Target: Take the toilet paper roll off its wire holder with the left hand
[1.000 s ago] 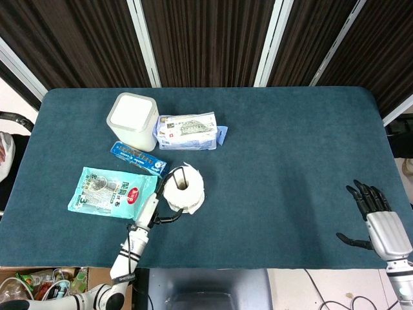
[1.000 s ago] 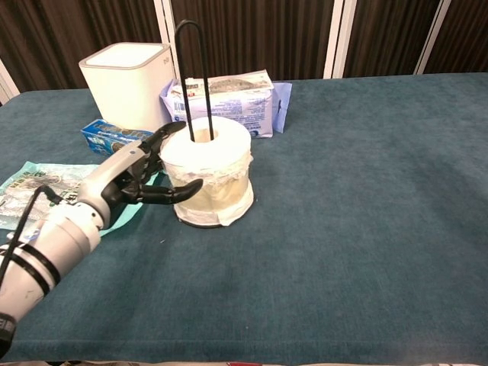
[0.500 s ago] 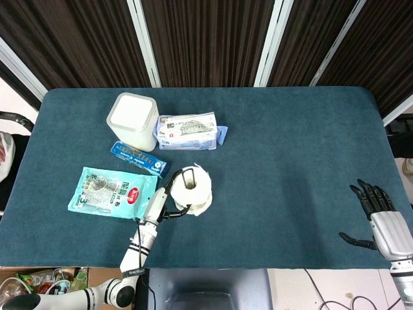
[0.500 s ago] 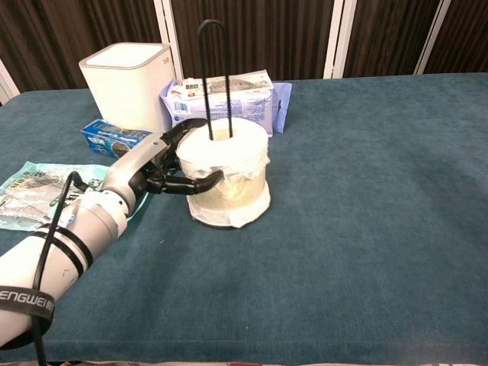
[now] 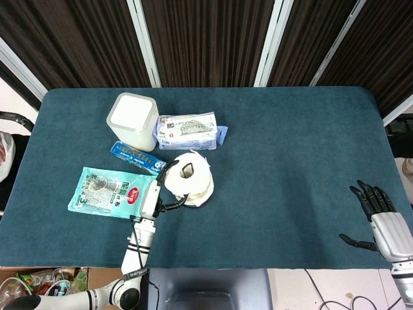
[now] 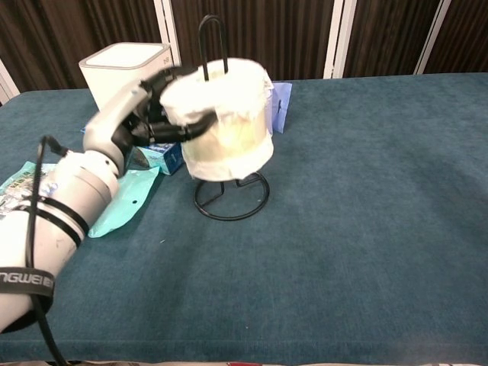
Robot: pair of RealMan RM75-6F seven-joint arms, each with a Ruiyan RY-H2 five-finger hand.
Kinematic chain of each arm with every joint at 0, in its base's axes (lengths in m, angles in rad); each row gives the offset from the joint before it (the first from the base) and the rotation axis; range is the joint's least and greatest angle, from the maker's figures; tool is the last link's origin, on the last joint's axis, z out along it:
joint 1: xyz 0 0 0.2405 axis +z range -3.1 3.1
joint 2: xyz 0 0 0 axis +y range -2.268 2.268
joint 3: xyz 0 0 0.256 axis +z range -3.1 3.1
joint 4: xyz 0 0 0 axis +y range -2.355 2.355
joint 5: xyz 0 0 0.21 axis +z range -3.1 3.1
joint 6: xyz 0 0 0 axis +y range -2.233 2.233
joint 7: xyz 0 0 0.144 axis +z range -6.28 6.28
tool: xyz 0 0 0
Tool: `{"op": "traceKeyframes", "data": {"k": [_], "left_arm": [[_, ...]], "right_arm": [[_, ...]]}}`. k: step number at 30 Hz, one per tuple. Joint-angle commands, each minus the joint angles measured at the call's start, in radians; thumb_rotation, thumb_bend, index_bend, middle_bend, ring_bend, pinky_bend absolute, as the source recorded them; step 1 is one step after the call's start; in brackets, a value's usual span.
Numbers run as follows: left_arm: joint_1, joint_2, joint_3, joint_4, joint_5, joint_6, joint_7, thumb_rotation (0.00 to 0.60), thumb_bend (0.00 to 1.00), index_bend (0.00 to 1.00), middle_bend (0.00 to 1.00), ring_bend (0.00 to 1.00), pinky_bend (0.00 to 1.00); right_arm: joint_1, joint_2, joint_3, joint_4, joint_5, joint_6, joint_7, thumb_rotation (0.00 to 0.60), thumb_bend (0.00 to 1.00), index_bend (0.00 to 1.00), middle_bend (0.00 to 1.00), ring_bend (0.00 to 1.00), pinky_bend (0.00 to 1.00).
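Observation:
My left hand [image 6: 145,114] grips the white toilet paper roll [image 6: 223,118] from its left side, fingers wrapped round the front and back. The roll is lifted well above the holder's round base ring [image 6: 231,200]. The black wire loop [image 6: 213,34] still pokes out of the roll's core at the top. In the head view the roll [image 5: 189,178] sits above the holder with my left hand [image 5: 157,197] beside it. My right hand [image 5: 381,219] hovers open near the table's front right edge, holding nothing.
A white square bin [image 6: 126,76] stands at the back left. A tissue pack [image 5: 188,131] lies behind the holder, a blue box [image 5: 137,158] beside it, and a teal packet [image 5: 110,192] lies to the left.
My left hand has raised the roll up the wire, baring the base ring. Holder and roll also slid slightly right over the second. The right hand stayed put.

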Motion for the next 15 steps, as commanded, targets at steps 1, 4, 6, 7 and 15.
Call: {"op": "traceKeyframes", "data": {"k": [1,4,6,7,15], "left_arm": [[-0.001,0.062,-0.038,-0.138,0.073,0.075,0.045,0.6,0.72,0.85,0.84,0.87,0.93],[0.001,0.121,-0.079,-0.273,0.106,0.118,0.11,0.6,0.72,0.85,0.84,0.87,0.93],[-0.002,0.168,-0.109,-0.351,0.123,0.133,0.175,0.6,0.71,0.85,0.84,0.87,0.93],[-0.003,0.188,-0.122,-0.382,0.127,0.137,0.203,0.6,0.71,0.85,0.84,0.87,0.93],[0.035,0.362,-0.201,-0.515,0.1,0.164,0.279,0.6,0.7,0.85,0.84,0.87,0.93]], "right_arm": [[0.0,0.001,0.0,0.0,0.001,-0.002,-0.001,0.6,0.07,0.0,0.0,0.0,0.0],[0.001,0.003,-0.002,0.0,0.001,-0.006,-0.004,0.6,0.07,0.0,0.0,0.0,0.0],[0.0,0.004,-0.004,-0.002,-0.001,-0.006,-0.007,0.6,0.07,0.0,0.0,0.0,0.0],[0.0,0.004,-0.004,-0.002,-0.003,-0.006,-0.008,0.6,0.07,0.0,0.0,0.0,0.0],[-0.009,0.005,-0.009,-0.004,-0.018,0.014,-0.008,0.6,0.07,0.0,0.0,0.0,0.0]]}}
